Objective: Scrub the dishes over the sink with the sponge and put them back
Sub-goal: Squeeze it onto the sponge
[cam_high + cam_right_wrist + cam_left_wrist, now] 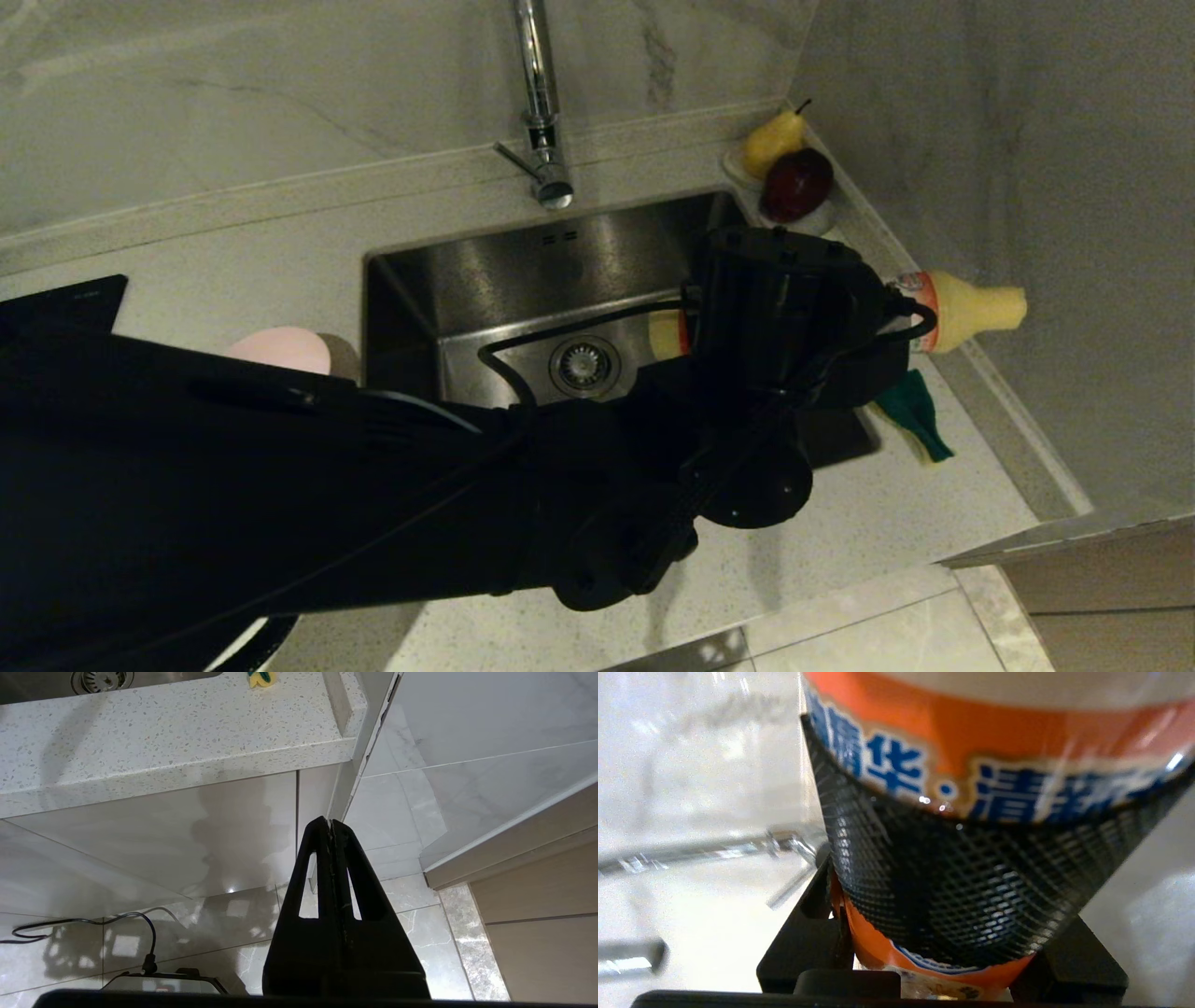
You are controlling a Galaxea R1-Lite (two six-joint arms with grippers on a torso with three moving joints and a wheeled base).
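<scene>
- Left tool clamped on a dish-soap bottle, orange label; held level over the sink, its long axis running left-right, cap end towards the right wall.
- Sponge, green face up, lies on the surface just right of the sink, near and right of the bottle; long axis slants near-right.
- Pink bowl sits left of the sink, part hidden by the arm.
- Right tool closed, empty, parked below the surface edge.
- Judgement: the left arm is nearer the sponge.

Dim head view; close bottle blurred, glaring.
</scene>
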